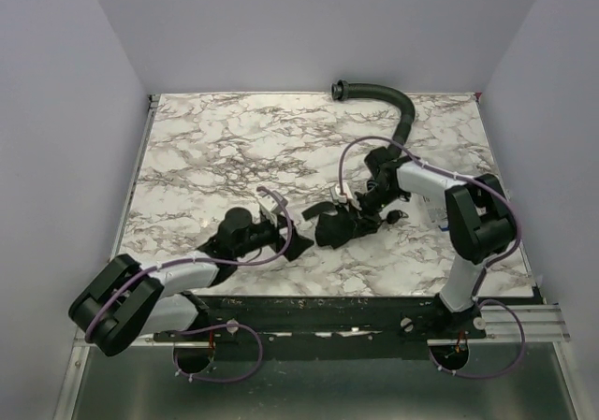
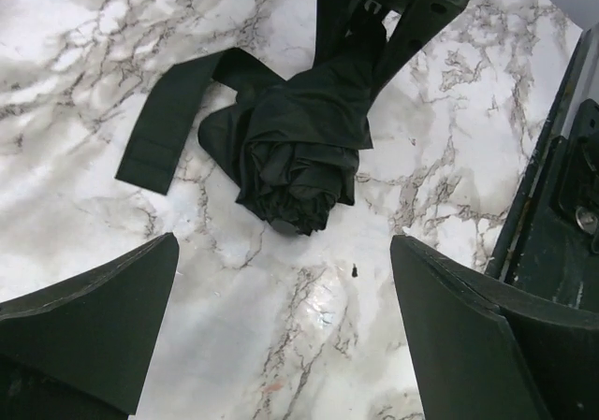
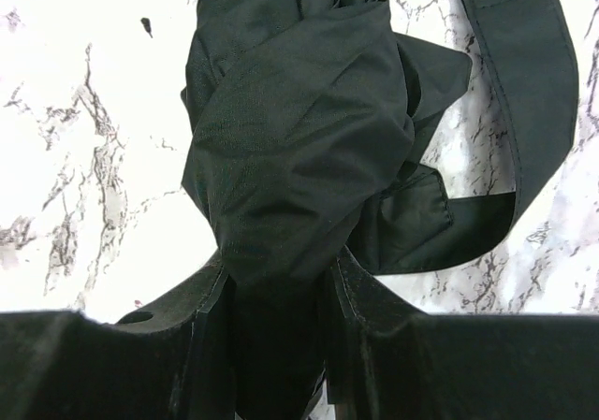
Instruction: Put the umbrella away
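The umbrella [image 1: 330, 226] is a short black fabric bundle lying on the marble table [image 1: 234, 149] near its front middle. A loose closure strap [image 2: 168, 121] trails from it. My right gripper [image 3: 276, 280] is shut on the bundle's end, with fabric bulging out between the fingers [image 3: 374, 294]. It reaches in from the right [image 1: 358, 212]. My left gripper [image 2: 285, 317] stands wide open just short of the umbrella's [image 2: 299, 149] rounded end, with only bare marble between its fingers [image 2: 103, 317]. It sits left of the bundle [image 1: 292, 238].
A curved black corrugated hose [image 1: 393, 102] lies at the table's back right. The strap [image 3: 524, 83] loops beside the bundle on the marble. The table's front metal edge [image 2: 552, 158] runs close to my left gripper's right side.
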